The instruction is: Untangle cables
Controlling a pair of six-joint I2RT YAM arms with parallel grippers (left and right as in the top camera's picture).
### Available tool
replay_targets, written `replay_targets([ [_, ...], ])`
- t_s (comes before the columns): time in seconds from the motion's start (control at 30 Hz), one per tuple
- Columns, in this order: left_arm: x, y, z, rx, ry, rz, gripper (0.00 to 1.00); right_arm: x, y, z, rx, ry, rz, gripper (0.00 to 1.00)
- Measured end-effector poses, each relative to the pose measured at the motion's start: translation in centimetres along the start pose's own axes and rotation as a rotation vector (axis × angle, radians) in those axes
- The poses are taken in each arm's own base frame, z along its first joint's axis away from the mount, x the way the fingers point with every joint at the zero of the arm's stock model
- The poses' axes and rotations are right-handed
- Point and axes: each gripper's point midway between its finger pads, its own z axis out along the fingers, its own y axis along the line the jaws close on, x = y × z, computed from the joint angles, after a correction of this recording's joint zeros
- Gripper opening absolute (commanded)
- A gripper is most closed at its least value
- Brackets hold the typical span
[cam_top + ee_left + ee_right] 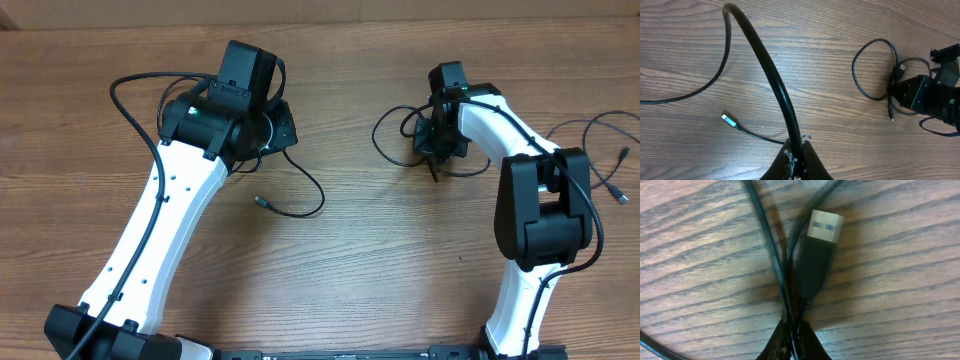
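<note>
The left gripper (796, 159) is clenched on a long black cable (771, 70) over the left half of the wooden table (400, 280). From the wrist view the cord rises out of the pinched fingers in a glossy arc toward the far side, bends over and trails off to the left. Its other stretch runs from the fingers out to a small silver-tipped plug (728, 119) lying flat on the wood, near and left of the grip. The right gripper (792, 347) is down at the far right of the table, its fingers closed on the strands of a tangled cable (854, 67). That cable is thinner, and it forms a rounded loop on the wood to the left of the gripper. In the right wrist view its USB plug (826, 225) has a metal shell and a black moulded boot. The plug lies just beyond the fingertips, with two thin cords crossing beside it. A third cable (621, 196), also thin and black, lies loose at the table's right edge, well apart from both grippers.
</note>
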Motion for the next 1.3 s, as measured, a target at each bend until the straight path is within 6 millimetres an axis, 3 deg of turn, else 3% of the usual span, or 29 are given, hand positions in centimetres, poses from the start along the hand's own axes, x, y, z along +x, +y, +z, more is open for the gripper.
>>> replay_targets([
  [0.27,0.0,0.0,0.0,0.000,0.000,0.000,0.04,1.6,0.0,-0.5,-0.018,0.079,0.007,0.04],
  [0.37,0.0,0.0,0.0,0.000,0.001,0.000,0.04,1.1,0.1,-1.4,-0.023,0.069,0.009,0.04],
  [0.47,0.0,0.0,0.0,-0.001,0.002,0.000,0.04,-0.8,-0.2,-4.4,-0.022,-0.017,0.019,0.04],
  [0.57,0.0,0.0,0.0,-0.001,0.002,0.000,0.04,-3.6,-2.0,-9.9,0.005,-0.176,0.052,0.04],
  [0.67,0.0,0.0,0.0,0.000,0.001,0.000,0.04,-5.8,-5.4,-16.4,0.063,-0.355,0.118,0.04],
  [0.73,0.0,0.0,0.0,0.001,-0.002,0.000,0.04,-6.3,-9.0,-20.7,0.132,-0.467,0.191,0.04],
  [0.83,-0.1,0.0,0.0,0.002,-0.003,0.000,0.04,-6.2,-14.1,-24.2,0.235,-0.551,0.295,0.04],
  [1.1,-0.3,-0.2,0.0,0.008,-0.011,0.001,0.04,-3.6,-26.8,-25.8,0.437,-0.559,0.607,0.04],
  [1.13,-0.3,-0.2,0.0,0.007,-0.011,0.001,0.04,-3.3,-27.7,-25.9,0.443,-0.562,0.639,0.07],
  [1.17,-0.3,-0.2,0.0,0.007,-0.011,0.001,0.04,-2.9,-28.9,-26.1,0.446,-0.568,0.684,0.19],
  [1.27,-0.3,-0.2,0.0,0.008,-0.012,0.001,0.04,-2.8,-30.2,-26.1,0.388,-0.583,0.748,0.69],
  [1.3,-0.4,-0.3,0.0,0.012,-0.016,0.001,0.04,-2.9,-30.0,-25.9,0.350,-0.582,0.748,0.72],
])
